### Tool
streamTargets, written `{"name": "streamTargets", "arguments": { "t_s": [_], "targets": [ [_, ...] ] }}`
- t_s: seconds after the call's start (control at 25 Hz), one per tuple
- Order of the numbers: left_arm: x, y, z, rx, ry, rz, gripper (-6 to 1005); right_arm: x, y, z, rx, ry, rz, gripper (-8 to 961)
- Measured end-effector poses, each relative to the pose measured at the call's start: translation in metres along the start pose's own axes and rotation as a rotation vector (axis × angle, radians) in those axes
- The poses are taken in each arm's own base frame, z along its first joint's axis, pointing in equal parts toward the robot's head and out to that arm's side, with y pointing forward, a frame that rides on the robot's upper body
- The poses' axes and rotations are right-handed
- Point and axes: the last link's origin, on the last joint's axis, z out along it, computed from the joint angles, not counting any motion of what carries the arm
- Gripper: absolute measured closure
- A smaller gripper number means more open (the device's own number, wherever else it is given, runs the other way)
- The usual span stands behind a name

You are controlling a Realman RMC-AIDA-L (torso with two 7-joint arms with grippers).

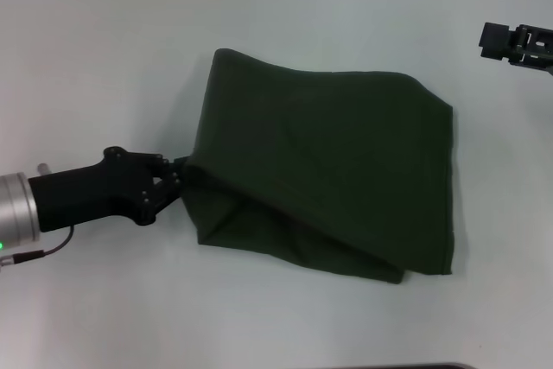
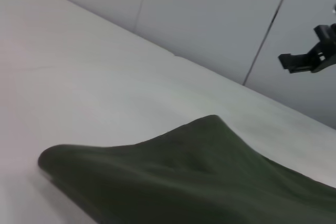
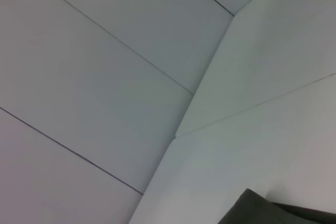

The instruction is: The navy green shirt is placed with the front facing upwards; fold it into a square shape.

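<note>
On the pale table (image 1: pixel 104 49), near its middle, the navy green shirt (image 1: pixel 328 170) is seen already folded into a rough, slightly skewed rectangle, with plain dark cloth facing up and no lettering or collar visible. Its left edge is lifted off the surface, so a loose layer hangs beneath and a shadowed pocket is formed along the near side. At that raised left edge the left gripper (image 1: pixel 180 172) is placed, its fingers pressed together on a pinch of the cloth, with the arm reaching in from the left. The right gripper (image 1: pixel 494 41) is held well apart from the shirt, above the table's far right corner; whether its fingers are spread cannot be told. From the left wrist view the cloth (image 2: pixel 199 177) is shown as a soft ridge rising toward a peak. The shirt is judged to be light, limp and easily creased, likely to sag and slide over its own layers when moved. A hold at an edge or corner, through all layers together, would probably be needed to keep the fold square.
</note>
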Motion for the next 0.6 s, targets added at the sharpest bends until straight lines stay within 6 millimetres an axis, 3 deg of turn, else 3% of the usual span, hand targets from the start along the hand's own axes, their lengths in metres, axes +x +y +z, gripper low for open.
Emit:
{"name": "streamTargets", "arguments": {
  "t_s": [0.6],
  "targets": [
    [-0.009,0.010,-0.005,-0.069,-0.058,0.004,914,0.000,0.000,0.001,-0.001,0.009,0.002,205]
  ]
}}
